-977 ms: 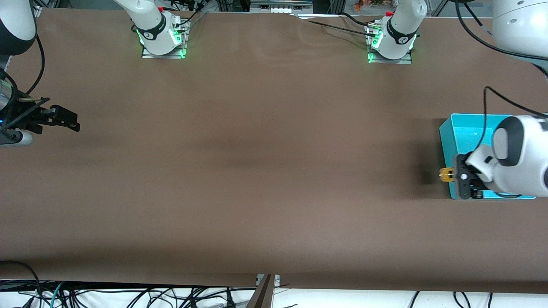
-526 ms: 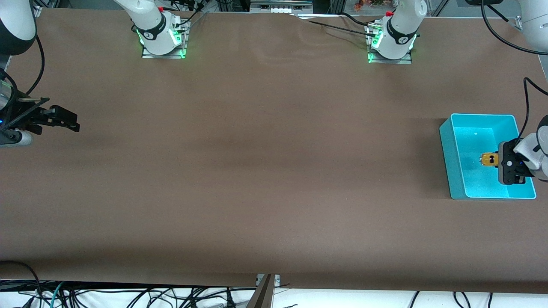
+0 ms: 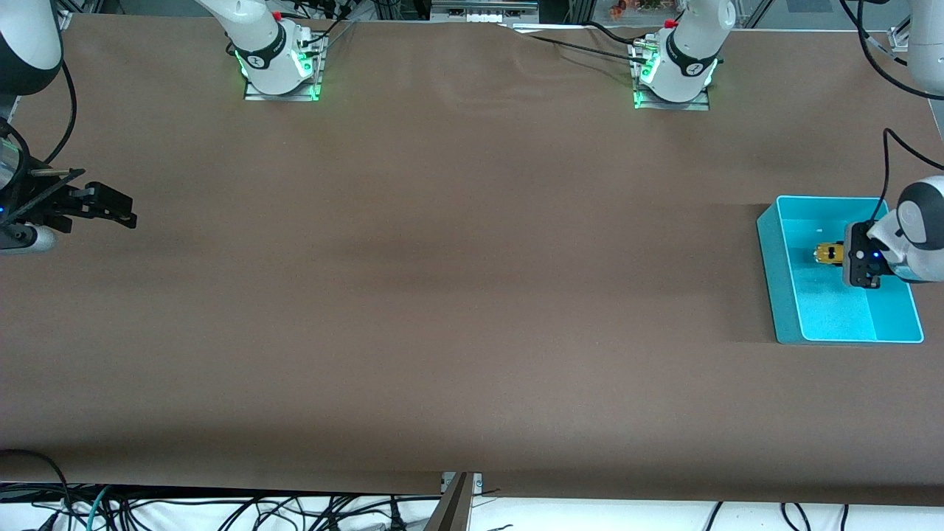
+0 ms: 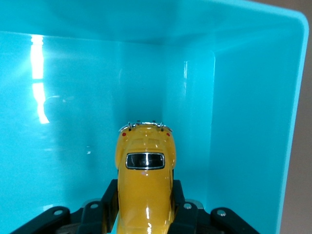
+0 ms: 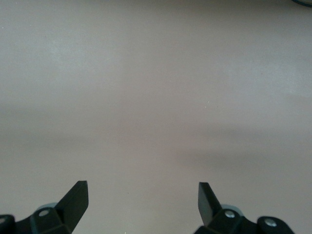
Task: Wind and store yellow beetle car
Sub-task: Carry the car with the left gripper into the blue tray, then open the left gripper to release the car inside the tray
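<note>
The yellow beetle car (image 3: 829,254) is held in my left gripper (image 3: 839,257) inside the turquoise bin (image 3: 773,280), at the left arm's end of the table. In the left wrist view the car (image 4: 145,180) sits between the black fingers (image 4: 108,200), its rear window toward the camera, with the bin's walls (image 4: 248,126) all around. I cannot tell whether the car touches the bin floor. My right gripper (image 3: 110,205) is open and empty, waiting over the right arm's end of the table; its fingertips (image 5: 78,197) show wide apart over bare table.
The brown table (image 3: 457,295) stretches between the two grippers. The arm bases (image 3: 279,66) stand along the edge farthest from the front camera. Cables hang below the table's near edge (image 3: 295,509).
My left gripper carried the car from over the bin's near corner into the bin, then farther from the front camera and lower inside it. The right arm has not moved.
</note>
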Robot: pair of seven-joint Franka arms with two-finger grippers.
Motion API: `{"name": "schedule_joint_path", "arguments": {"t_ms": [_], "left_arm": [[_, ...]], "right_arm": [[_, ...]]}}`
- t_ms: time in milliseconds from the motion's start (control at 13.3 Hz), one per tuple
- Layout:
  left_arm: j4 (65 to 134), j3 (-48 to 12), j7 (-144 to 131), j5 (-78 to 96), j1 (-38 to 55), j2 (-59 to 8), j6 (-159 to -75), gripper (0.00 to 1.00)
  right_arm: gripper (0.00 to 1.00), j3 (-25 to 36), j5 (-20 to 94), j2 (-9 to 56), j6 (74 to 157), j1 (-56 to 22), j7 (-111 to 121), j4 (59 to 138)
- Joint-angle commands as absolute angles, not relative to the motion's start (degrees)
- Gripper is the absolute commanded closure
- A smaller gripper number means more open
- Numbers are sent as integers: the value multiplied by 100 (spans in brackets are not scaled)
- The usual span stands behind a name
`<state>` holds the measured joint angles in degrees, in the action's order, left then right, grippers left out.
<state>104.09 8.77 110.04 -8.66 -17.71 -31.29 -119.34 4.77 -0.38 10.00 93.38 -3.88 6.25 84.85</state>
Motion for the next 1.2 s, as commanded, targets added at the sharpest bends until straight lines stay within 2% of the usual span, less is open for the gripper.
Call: {"name": "schedule_joint_path", "arguments": {"t_ms": [0, 226, 301, 376, 451, 827, 977, 1128], "left_arm": [[11186, 800, 11224, -993, -1959, -2690, -12426, 96], [11531, 800, 11311, -993, -2048, -2698, -12911, 95], [11523, 791, 11320, -993, -2039, -2698, -12920, 89], [11522, 782, 11320, -993, -2039, -2698, -12920, 53], [11488, 782, 11373, -993, -2039, -2690, -12920, 1], [11382, 782, 11602, -976, -2030, -2304, -12614, 0], [10971, 765, 11567, -976, -2013, -2084, -11878, 0], [10165, 634, 11514, -967, -1969, -2030, -10851, 0]], "right_arm": [[0, 413, -132, 967, 9360, -343, 536, 8481], [0, 404, -123, 975, 9369, -351, 519, 8481], [0, 396, -123, 1002, 9430, -369, 536, 8464], [0, 396, -132, 1011, 9465, -378, 545, 8403], [0, 396, -132, 1054, 9466, -369, 545, 8350], [0, 378, -141, 1107, 9483, -378, 545, 8279], [0, 387, -141, 1116, 9527, -378, 545, 8279], [0, 387, -132, 1116, 9527, -378, 545, 8279]]}}
